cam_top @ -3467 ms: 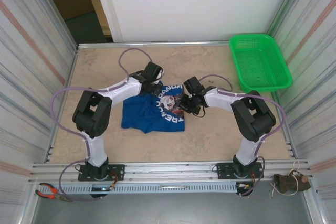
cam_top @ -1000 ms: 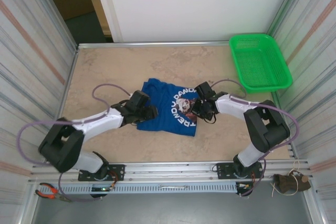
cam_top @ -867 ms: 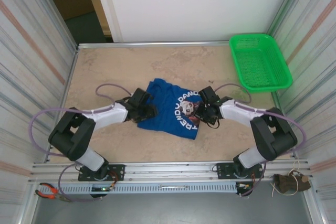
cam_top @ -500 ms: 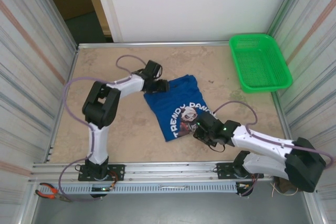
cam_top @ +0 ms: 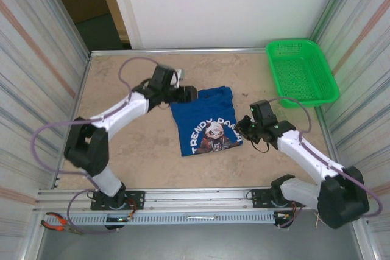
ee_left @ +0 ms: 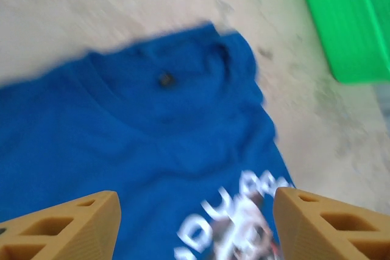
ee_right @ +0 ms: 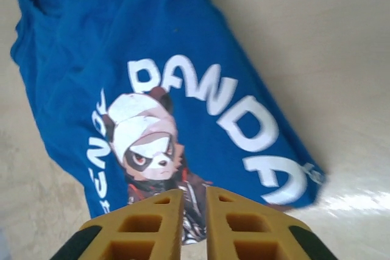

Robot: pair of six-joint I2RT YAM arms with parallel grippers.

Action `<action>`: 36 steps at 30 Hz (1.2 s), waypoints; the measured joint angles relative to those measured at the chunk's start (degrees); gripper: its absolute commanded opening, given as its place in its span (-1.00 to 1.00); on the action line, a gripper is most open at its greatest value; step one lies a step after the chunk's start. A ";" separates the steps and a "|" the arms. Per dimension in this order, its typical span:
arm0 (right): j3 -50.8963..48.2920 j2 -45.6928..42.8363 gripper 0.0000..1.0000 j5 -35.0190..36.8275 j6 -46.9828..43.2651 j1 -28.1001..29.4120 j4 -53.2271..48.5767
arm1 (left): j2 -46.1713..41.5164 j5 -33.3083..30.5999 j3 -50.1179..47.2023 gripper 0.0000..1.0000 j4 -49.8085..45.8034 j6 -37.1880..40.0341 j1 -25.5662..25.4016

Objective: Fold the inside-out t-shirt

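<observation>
The inside-out t-shirt (cam_top: 206,120) lies flat as a royal-blue, roughly rectangular bundle at the table's middle, its panda print and white lettering (ee_right: 152,132) facing up. My left gripper (cam_top: 189,94) hovers at its far left corner. In the left wrist view the left gripper (ee_left: 195,194) stands wide open above the blue cloth (ee_left: 152,132), with nothing between its fingers. My right gripper (cam_top: 247,127) sits at the shirt's right edge. The right wrist view shows the right gripper (ee_right: 194,192) nearly shut over the print, a thin slit between its fingers and no cloth in it.
A green mesh basket (cam_top: 301,71) stands at the far right corner, also in the left wrist view (ee_left: 347,22). Corrugated walls (cam_top: 36,77) close in both sides. Pliers (cam_top: 58,222) lie on the front rail at left.
The right arm has swung from the shirt's near corner back to its right edge, its gripper off the cloth. The shirt shifted slightly and lies flatter. The left gripper has stayed at the far left corner.
</observation>
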 measured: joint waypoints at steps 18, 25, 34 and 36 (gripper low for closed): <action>-18.88 -8.94 -0.91 2.38 6.29 7.13 9.64 | -2.56 1.88 -26.45 0.38 13.57 -8.70 -4.94; -4.20 -9.44 -0.21 2.03 0.55 -8.11 0.98 | -6.58 1.75 -20.85 0.40 7.87 -5.44 -3.98; 23.41 27.10 0.05 -5.44 -13.27 -15.10 2.10 | -1.25 3.23 -12.74 0.40 13.05 -5.18 -20.90; 27.39 32.59 0.05 -6.21 -14.88 -15.10 2.10 | 2.32 3.58 -12.07 0.39 13.90 -5.29 -23.43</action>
